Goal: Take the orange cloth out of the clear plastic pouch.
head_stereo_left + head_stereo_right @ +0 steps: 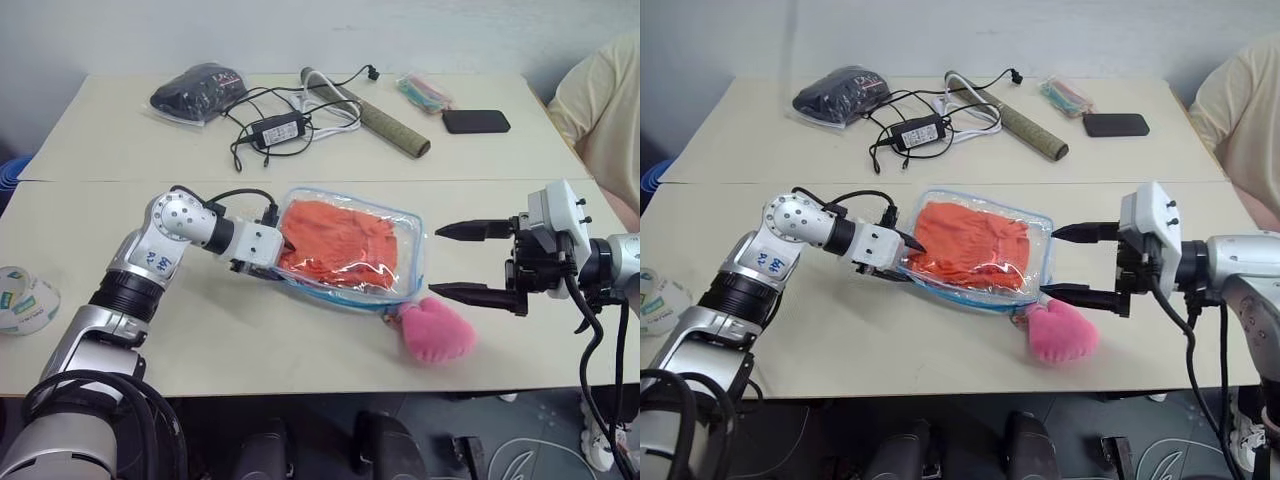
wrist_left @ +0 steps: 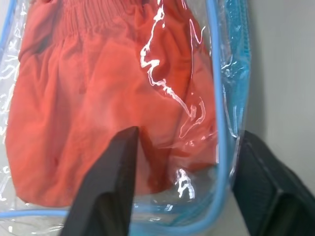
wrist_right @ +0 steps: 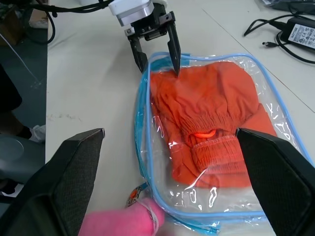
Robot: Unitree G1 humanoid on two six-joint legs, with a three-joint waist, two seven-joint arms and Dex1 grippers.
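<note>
Two tools at work over pale tabletop (image 1: 300, 360). Clear pouch (image 1: 405, 232) flat near front edge, blue zipper trim all round, orange cloth (image 1: 335, 245) inside, wrinkled. Pink plush heart (image 1: 437, 330) just beside pouch's near right corner. Left tool (image 3: 156, 49) at pouch's left end, fingers straddling the blue edge: one on plastic over the cloth, other outside; part spread, firm pinch not confirmed. Right tool (image 1: 470, 262) off pouch's right end, fingers spread wide, holding nothing.

The clear plastic pouch (image 3: 216, 196) is glossy film with glints. The orange cloth (image 3: 206, 108) is matt, wrinkled fabric. The desk (image 1: 250, 350) looks smooth and matt.
</note>
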